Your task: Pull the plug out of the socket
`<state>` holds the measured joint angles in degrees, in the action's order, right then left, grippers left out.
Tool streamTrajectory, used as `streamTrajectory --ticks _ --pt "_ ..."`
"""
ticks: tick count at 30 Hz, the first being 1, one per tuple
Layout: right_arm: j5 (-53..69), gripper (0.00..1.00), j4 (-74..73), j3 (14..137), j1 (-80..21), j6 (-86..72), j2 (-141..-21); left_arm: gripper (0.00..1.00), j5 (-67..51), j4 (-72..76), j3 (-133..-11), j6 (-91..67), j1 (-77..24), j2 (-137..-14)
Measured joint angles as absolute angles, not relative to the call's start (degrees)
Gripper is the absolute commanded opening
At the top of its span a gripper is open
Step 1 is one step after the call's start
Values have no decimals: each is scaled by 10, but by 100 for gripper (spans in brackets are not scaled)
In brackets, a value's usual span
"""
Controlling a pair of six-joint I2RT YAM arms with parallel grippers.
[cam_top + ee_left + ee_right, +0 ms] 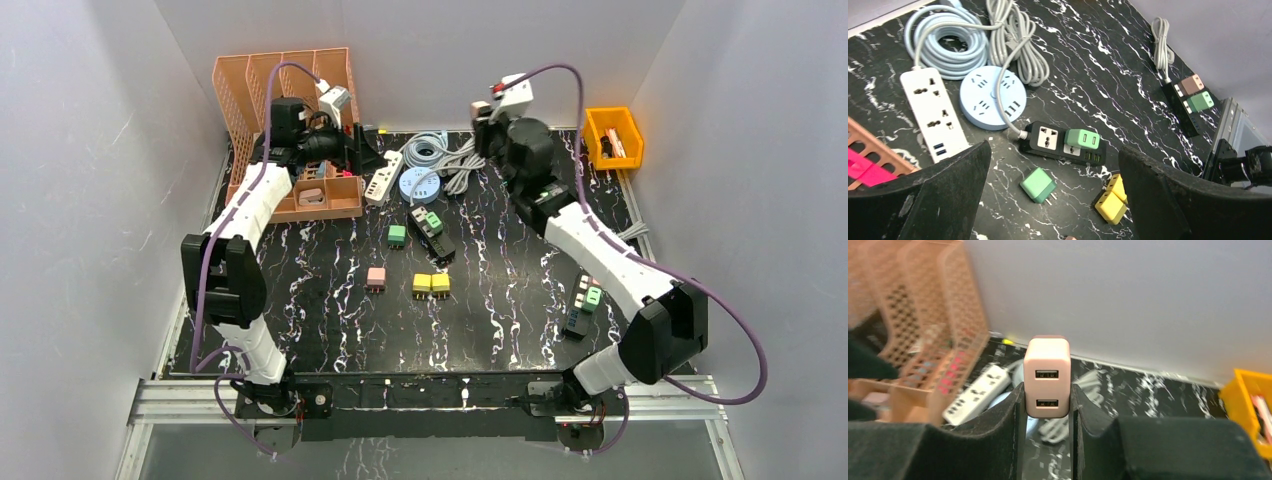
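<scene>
My right gripper [1047,395] is shut on a pink two-port USB plug [1047,376] and holds it upright in the air above the back of the table; the gripper also shows in the top view [484,115]. My left gripper [1054,150] is open and empty, over the table near the orange rack [285,85]. Below it lies a black power strip [1048,137] with a green plug [1082,138] in it; the strip also shows in the top view [432,238]. A second black strip [578,318] at the right holds a green plug [593,296] and a pink one [1192,83].
Loose plugs lie mid-table: green [397,235], pink [376,277], two yellow [431,284]. A white power strip [383,177], a round blue socket [419,185] and coiled grey cables [440,152] sit at the back. A yellow bin [614,137] stands back right.
</scene>
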<state>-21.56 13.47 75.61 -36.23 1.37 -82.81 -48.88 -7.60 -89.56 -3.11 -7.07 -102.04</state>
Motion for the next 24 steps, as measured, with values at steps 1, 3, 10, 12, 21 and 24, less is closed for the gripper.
streamTrajectory --ticks 1,3,10,12,21,24 --pt "-205 0 121 756 -338 5 -830 98 -488 -77 -896 -29 -76 -1020" --pt "-189 0 97 757 -296 -8 -833 98 -486 -81 -896 -23 -86 -1020" --pt "61 0 -64 905 -264 -27 -921 98 -452 -95 -896 -4 -98 -1020" --pt "160 0 -126 990 -268 -18 -983 98 -440 -96 -896 -2 -95 -1020" --pt "356 0 -444 1079 -379 77 -1153 98 -432 -22 -859 -75 -30 -1018" --pt "369 0 -507 1079 -426 100 -1195 98 -422 11 -828 -109 3 -1018"
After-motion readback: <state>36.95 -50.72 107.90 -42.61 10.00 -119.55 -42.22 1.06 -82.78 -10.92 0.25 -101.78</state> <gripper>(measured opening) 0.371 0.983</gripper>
